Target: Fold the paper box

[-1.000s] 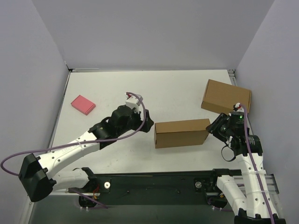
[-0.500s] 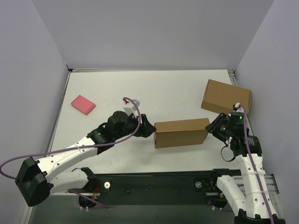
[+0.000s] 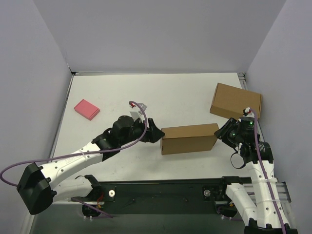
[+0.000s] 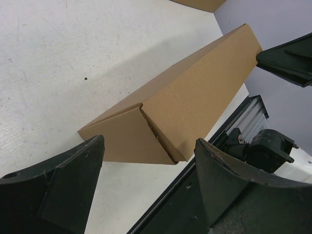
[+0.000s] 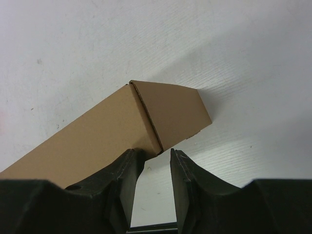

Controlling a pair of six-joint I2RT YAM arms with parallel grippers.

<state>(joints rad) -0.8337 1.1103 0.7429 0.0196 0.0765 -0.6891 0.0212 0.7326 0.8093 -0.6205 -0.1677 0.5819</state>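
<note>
The paper box [image 3: 189, 139] lies as a closed brown oblong on the white table, near the front middle. My left gripper [image 3: 157, 134] is open at the box's left end. In the left wrist view its jaws stand wide apart [image 4: 148, 146] and the box's end flap [image 4: 129, 139] sits just ahead of them, untouched. My right gripper [image 3: 220, 134] is at the box's right end. In the right wrist view its fingers [image 5: 152, 153] stand narrowly apart with the box's lower edge between them. The left fingertip [image 5: 131, 161] touches the lower corner of the box [image 5: 97, 141].
A second, fully formed brown box [image 3: 236, 101] stands at the back right, just behind my right arm. A small pink flat block [image 3: 87, 109] lies at the left. The black rail [image 3: 161, 187] runs along the table's front edge.
My left gripper has moved right and come up to the box's left end. The box and my right gripper have stayed in place.
</note>
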